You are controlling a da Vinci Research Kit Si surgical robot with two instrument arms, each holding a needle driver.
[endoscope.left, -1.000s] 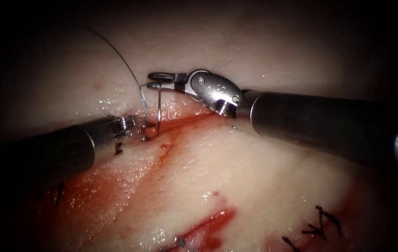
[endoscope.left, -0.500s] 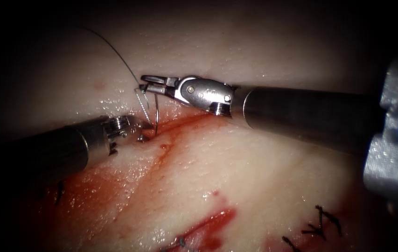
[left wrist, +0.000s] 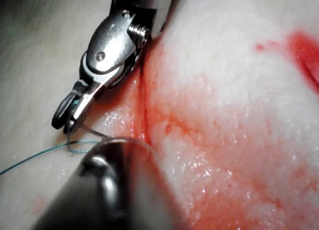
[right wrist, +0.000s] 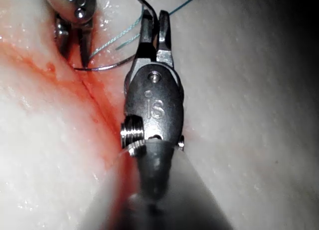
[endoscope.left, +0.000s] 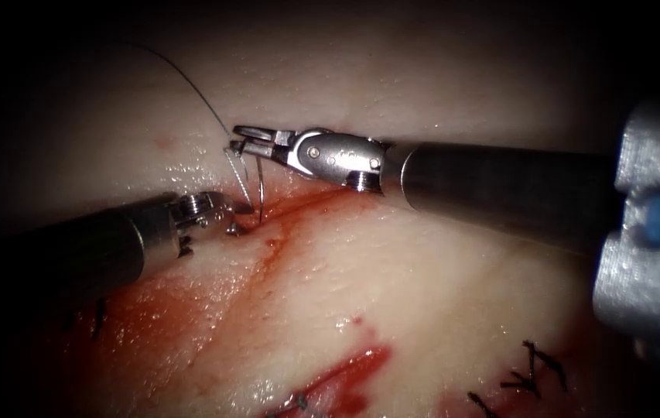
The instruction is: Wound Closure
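Note:
My right tool [endoscope.left: 241,139] has its jaws parted at the curved needle [endoscope.left: 260,190] close to its tail, above the far end of the cut [endoscope.left: 291,209]. From there the needle arcs down to the cut's left lip, and its point is hidden where it meets the tissue [endoscope.left: 422,294]. My left tool [endoscope.left: 238,217] lies low on the cut's left side, its jaws slightly apart beside the needle's lower end and holding nothing that I can make out. Thread [endoscope.left: 190,81] runs up and left from the tail. The right wrist view shows the needle [right wrist: 109,66] between the right tool [right wrist: 154,23] and the left tool [right wrist: 79,51].
Red fluid [endoscope.left: 345,379] pools in a second cut near the front edge and stains the tissue at front left. Dark finished stitches [endoscope.left: 535,371] sit at front right, another [endoscope.left: 97,321] at front left. The right tool's shaft [endoscope.left: 500,190] crosses the right half.
The right tool has rolled at the wrist and shifted a little left, carrying the needle's tail left and tilting the needle. The needle's lower end stays at the cut. The left tool barely moved.

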